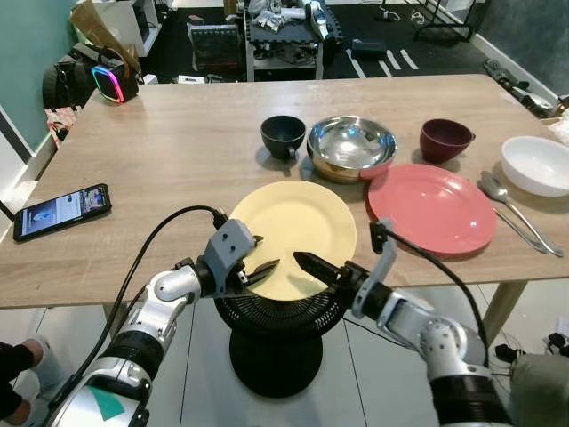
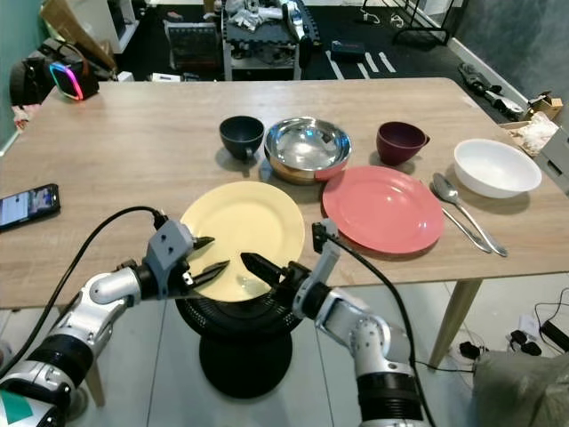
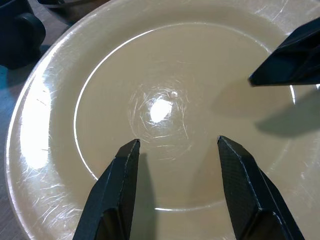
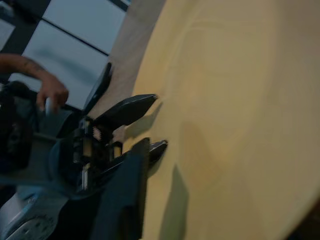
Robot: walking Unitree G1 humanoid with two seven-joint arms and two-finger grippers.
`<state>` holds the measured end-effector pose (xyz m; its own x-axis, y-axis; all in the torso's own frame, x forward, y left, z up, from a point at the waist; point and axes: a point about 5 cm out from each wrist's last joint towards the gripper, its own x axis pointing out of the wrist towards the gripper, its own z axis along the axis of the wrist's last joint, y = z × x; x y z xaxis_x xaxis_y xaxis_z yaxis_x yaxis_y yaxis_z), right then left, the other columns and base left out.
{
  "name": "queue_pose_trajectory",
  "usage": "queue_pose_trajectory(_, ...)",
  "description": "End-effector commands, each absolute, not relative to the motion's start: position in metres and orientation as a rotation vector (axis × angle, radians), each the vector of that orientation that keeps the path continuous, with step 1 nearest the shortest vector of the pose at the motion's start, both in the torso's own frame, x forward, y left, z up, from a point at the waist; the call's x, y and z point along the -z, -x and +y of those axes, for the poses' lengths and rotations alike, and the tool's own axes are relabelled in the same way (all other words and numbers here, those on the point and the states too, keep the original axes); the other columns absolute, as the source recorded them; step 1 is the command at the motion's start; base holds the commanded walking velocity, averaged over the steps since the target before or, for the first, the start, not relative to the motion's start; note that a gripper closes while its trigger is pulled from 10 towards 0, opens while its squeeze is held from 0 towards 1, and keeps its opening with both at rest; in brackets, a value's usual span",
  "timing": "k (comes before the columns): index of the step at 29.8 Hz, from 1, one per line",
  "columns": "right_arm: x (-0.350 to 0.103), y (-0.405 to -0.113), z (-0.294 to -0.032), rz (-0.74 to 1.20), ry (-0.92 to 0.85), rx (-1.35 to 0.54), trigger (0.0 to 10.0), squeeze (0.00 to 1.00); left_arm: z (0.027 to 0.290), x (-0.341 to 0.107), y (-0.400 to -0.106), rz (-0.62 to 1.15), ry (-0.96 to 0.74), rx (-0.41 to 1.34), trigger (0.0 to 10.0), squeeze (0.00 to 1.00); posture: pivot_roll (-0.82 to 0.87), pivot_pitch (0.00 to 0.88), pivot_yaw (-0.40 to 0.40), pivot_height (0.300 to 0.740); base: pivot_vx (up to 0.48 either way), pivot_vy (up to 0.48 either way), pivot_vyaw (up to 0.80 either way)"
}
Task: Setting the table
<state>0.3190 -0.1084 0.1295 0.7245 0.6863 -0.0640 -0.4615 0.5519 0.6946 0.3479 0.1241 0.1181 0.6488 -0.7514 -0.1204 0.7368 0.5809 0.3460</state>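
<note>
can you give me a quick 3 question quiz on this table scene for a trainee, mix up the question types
1. True or false: the yellow plate hangs over the table's near edge.
2. Multiple choice: what sits between the black cup and the maroon cup? A) white bowl B) steel bowl C) phone
3. Fill in: the spoon lies between the red plate and the white ____.

Key:
1. True; its near rim juts past the edge, above a black fan, with the left pincer open over it and the right pincer at its rim.
2. B, the steel bowl.
3. bowl.
</note>
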Motion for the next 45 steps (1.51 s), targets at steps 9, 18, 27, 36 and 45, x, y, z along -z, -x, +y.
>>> queue_pose_trajectory(9, -0.138, -0.325, -0.099, 0.296, -0.802, -0.63, 0.0, 0.0, 0.129, -0.065, -0.325, 0.224, -0.394, 0.93, 10.0, 0.0, -0.11, 0.141, 0.082, 0.74, 0.0, 0.0, 0.0)
queue_pose_trajectory(18, -0.149, -0.326, -0.105, 0.233, -0.805, -0.619, 0.0, 0.0, 0.122, -0.096, -0.343, 0.108, -0.362, 0.893, 10.0, 0.0, -0.11, 0.121, 0.077, 0.74, 0.0, 0.0, 0.0)
queue_pose_trajectory(27, -0.182, -0.33, -0.12, 0.066, -0.765, -0.591, 0.0, 0.0, 0.097, -0.193, -0.361, -0.26, -0.232, 0.919, 10.0, 0.0, -0.11, 0.113, 0.082, 0.74, 0.0, 0.0, 0.0)
queue_pose_trajectory(36, -0.203, -0.337, -0.138, -0.059, -0.753, -0.493, 0.0, 0.0, 0.09, -0.257, -0.348, -0.409, -0.052, 0.902, 10.0, 0.0, -0.1, 0.11, 0.087, 0.74, 0.0, 0.0, 0.0)
queue_pose_trajectory(45, -0.238, -0.34, -0.164, -0.24, -0.566, -0.308, 4.4, 0.0, 0.103, -0.261, -0.344, -0.168, 0.071, 0.646, 10.0, 0.0, -0.09, 0.107, 0.094, 0.74, 0.0, 0.0, 0.0)
